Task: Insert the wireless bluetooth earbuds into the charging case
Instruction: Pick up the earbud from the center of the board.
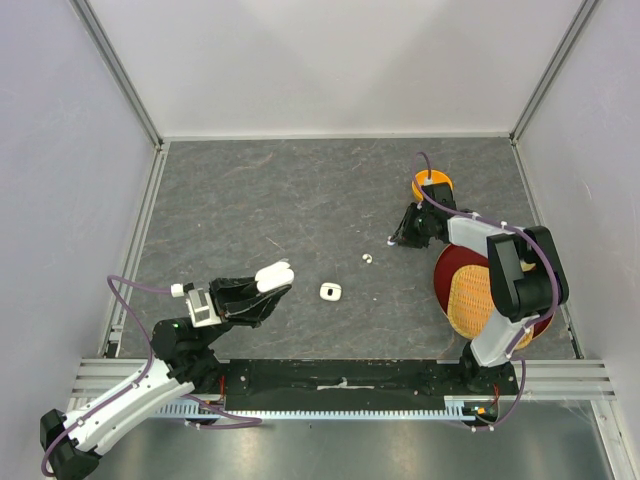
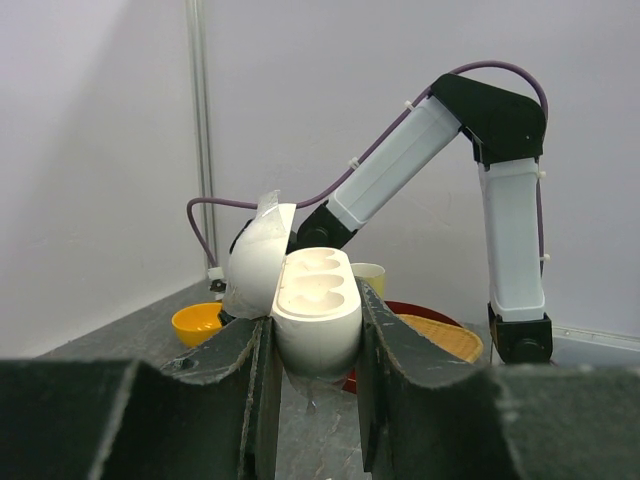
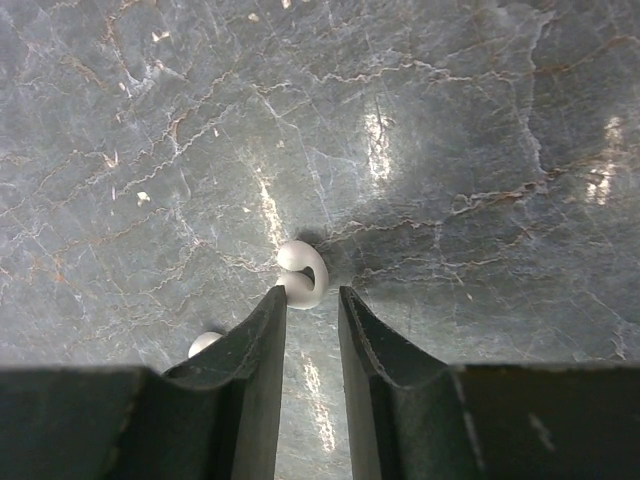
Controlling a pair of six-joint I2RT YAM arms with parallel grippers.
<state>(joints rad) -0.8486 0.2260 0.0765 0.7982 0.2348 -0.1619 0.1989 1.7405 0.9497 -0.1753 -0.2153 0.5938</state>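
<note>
1. While the white pill-shaped plastic charging case (image 2: 318,300) is gripped by the left claw (image 2: 315,335) high above the bench (image 1: 300,190), its lid is open and both wells are seen empty, so nothing is inserted yet.
2. One tiny glossy white earbud (image 3: 302,275) lies on the bench a little right of the middle, just at the tips of the right claw (image 3: 311,292), which stands narrowly apart and holds nothing.
3. If that claw is closed from here, the earbud could be squirted away, since it sits ahead of the pads, not between them.
4. A second white earbud (image 1: 367,258), lying nearby, could be knocked aside.
5. A loosely pinched earbud could be dropped in transit, as the case is held well apart.
</note>
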